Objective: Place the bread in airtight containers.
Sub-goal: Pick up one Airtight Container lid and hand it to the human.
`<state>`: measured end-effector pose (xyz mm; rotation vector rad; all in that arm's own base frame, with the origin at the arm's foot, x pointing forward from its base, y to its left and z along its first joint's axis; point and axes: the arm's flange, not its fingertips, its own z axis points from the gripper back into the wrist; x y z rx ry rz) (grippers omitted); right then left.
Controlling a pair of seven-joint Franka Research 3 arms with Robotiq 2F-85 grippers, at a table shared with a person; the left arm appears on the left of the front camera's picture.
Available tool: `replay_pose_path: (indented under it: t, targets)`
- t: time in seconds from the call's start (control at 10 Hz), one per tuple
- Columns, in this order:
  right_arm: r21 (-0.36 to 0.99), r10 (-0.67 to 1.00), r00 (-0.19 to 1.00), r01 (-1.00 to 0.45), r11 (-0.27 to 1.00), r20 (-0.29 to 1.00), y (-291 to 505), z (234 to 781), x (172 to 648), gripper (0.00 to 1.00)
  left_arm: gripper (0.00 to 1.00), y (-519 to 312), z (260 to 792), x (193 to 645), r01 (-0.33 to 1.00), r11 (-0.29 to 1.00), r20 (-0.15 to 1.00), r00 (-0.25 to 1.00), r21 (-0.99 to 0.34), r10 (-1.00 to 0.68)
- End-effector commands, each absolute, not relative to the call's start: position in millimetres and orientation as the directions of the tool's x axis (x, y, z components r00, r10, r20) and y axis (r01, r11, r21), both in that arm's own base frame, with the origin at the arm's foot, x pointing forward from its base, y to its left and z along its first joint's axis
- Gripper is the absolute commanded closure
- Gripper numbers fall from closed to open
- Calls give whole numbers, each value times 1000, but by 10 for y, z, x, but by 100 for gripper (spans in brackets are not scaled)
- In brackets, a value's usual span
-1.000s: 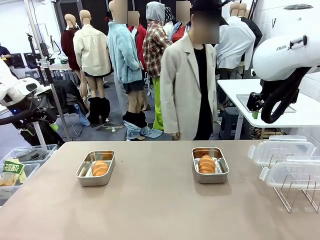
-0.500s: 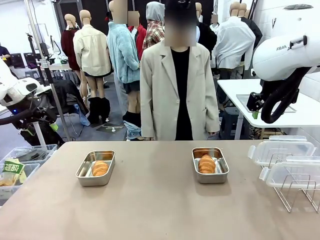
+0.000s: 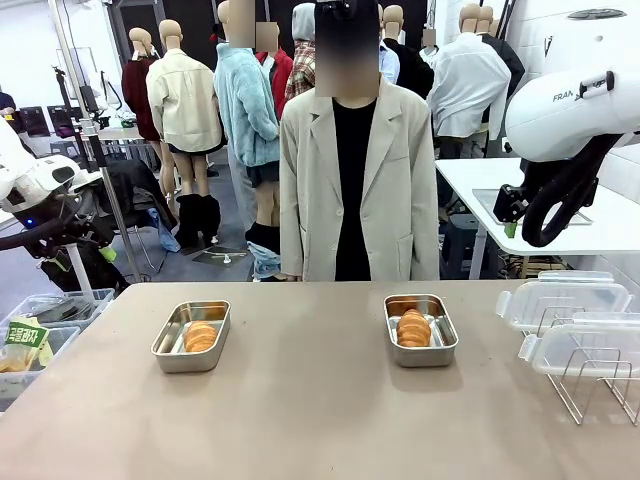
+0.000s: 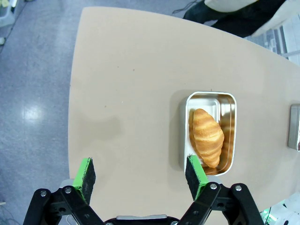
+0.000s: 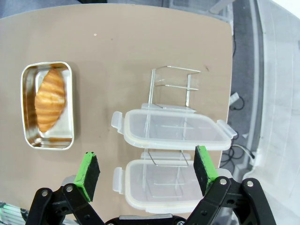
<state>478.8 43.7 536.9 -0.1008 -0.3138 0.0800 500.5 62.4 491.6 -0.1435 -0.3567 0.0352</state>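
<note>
Currently left end effector (image 4: 139, 168) released, bread (image 4: 206, 136) beside its pad; right end effector (image 5: 146, 163) released over lids (image 5: 173, 132).

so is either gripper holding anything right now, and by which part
Nothing is held. The left gripper stands open above the table, near a tin with bread in it. The right gripper stands open above the clear lids, empty too.

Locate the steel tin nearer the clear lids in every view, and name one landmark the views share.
Front view: the tin, right of centre, a roll inside, clear lids farther right.
Right wrist view: left side, clear lids to its right.
Left wrist view: a steel sliver cut by the right edge, probably this tin.
Shared landmark: the brown table.
</note>
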Motion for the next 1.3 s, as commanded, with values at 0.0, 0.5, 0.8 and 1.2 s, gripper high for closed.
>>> replay_pose_path:
  t: [0.0,0.5,0.8,1.2]
  targets:
    - [-110,77,952,-46,993,297,459,5387,4817,0,0,641,4942,4994,-8,991,348,936,-133,54]
    - [-110,77,952,-46,993,297,459,5387,4817,0,0,641,4942,4994,-8,991,348,936,-133,54]
    - [-110,77,952,-46,993,297,459,5387,4817,0,0,641,4942,4994,-8,991,348,936,-133,54]
    - [-119,104,947,-70,990,304,426,5373,4780,0,0,641,4942,4994,-8,991,348,936,-133,54]
